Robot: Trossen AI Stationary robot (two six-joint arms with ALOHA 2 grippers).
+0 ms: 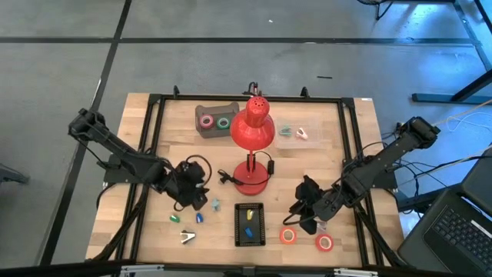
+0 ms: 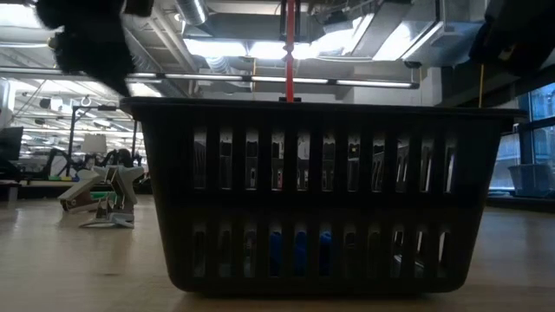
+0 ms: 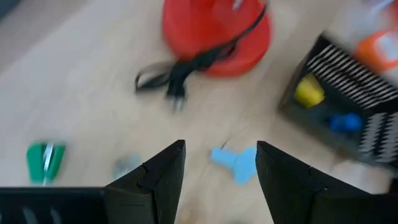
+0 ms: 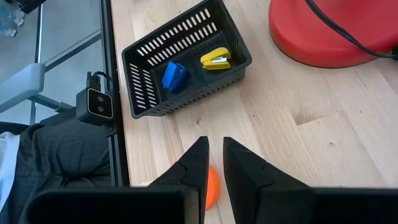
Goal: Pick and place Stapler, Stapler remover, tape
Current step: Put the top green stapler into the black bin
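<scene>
Tape rolls are spread about the wooden table (image 1: 115, 192) in the high view: an orange ring-shaped roll (image 1: 288, 235) and a red roll (image 1: 324, 243) lie near the front edge, right of the black slotted plastic basket (image 1: 249, 225), while a pink roll (image 1: 206, 121) and a green roll (image 1: 224, 121) sit in a grey tray (image 1: 198, 113) at the back. The right gripper (image 1: 305, 218) hangs well above the table near the orange roll, its arm reaching in from the right; the left gripper (image 1: 201, 198) hovers left of the basket, next to the round base of the red desk lamp (image 1: 251, 136). Small green and blue objects left of the basket are too small to identify.

From table height, the basket wall (image 2: 321, 195) fills the picture and hides most of the table; blue shapes show faintly through its slots. A silvery stapler-like tool (image 2: 100, 198) stands to its left, its kind uncertain.

Over the left wrist, the fingers (image 3: 158, 177) are about half open and hold nothing, above a light blue object (image 3: 237, 163); the picture is blurred.

Over the right wrist, the fingers (image 4: 194, 168) stand close together with a narrow gap, and the orange roll (image 4: 212, 186) peeks out beneath them, mostly hidden; it is not gripped. A small blue stapler (image 4: 175, 75) and a yellow one (image 4: 216, 59) lie in the basket (image 4: 143, 93).
</scene>
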